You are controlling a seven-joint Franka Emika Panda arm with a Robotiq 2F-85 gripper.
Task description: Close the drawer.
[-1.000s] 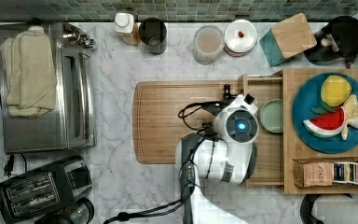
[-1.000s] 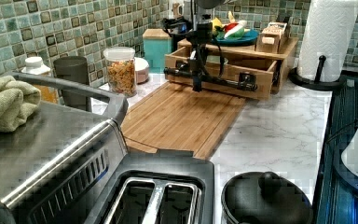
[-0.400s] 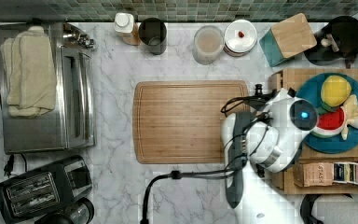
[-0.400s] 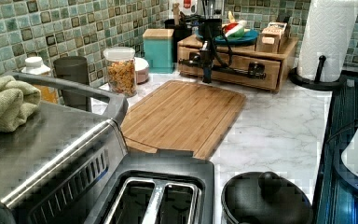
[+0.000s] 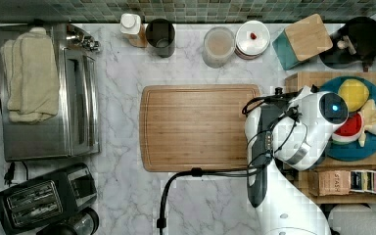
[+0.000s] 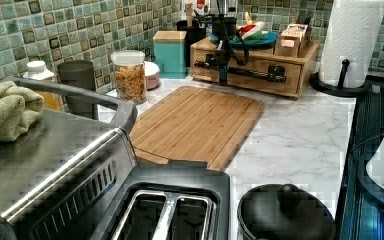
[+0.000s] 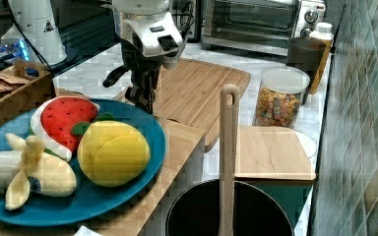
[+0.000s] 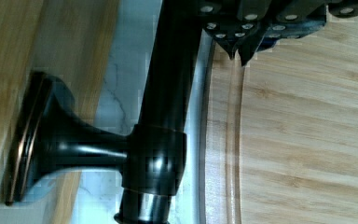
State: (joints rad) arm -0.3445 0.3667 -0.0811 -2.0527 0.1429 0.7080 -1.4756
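The light-wood drawer [image 6: 252, 81] sits pushed into the wooden stand [image 6: 300, 52], its front about flush with the stand's face. Its long black bar handle [image 6: 252, 73] runs across the front panel. My gripper [image 6: 223, 79] hangs straight down in front of that handle, near the end on the left view's left. In the wrist view the handle [image 8: 170, 84] and one mount stand off the drawer front [image 8: 9, 70], and my gripper [image 8: 239, 52] is shut, empty, on the cutting-board side of the bar. The right view has my gripper [image 7: 141, 96] just beyond the plate's rim.
A large cutting board [image 5: 198, 127] lies directly in front of the stand. A blue plate [image 5: 367, 149] of toy fruit tops the stand. A toaster oven [image 5: 49, 93], toaster [image 5: 44, 198], cereal jar [image 6: 129, 75], teal box [image 5: 303, 39] and paper towel roll [image 6: 355, 35] ring the counter.
The drawer, pulled out over the cutting board a second ago, has slid into the stand. My arm moved with it toward the top view's right.
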